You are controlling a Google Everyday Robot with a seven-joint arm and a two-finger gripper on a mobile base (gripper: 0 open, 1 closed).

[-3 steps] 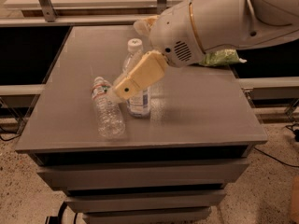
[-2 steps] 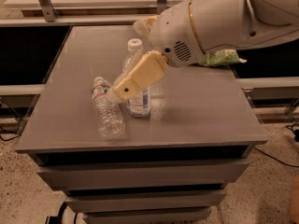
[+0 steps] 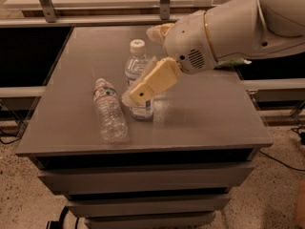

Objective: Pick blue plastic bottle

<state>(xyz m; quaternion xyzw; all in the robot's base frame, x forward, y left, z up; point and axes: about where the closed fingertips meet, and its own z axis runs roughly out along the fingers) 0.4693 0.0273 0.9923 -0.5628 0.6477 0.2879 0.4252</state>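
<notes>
As the claw [image 3: 134, 95] fronts one blue plastic bottle [image 3: 135, 63], one smaller bottle [image 3: 109, 111] lies.

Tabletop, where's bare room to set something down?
Bare: the table's right front, from the gripper to the right edge, and the back-left corner behind the lying small bottle. Crowded: centre-left, where the gripper is at the blue plastic bottle, with the small bottle alongside.

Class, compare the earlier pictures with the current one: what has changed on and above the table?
The end effector and its arm edged slightly toward the picture's right, staying at the blue bottle's lower half. Nothing was visibly taken hold of or let go. The blue bottle stands upright and the small bottle lies on the table, both unmoved.
</notes>
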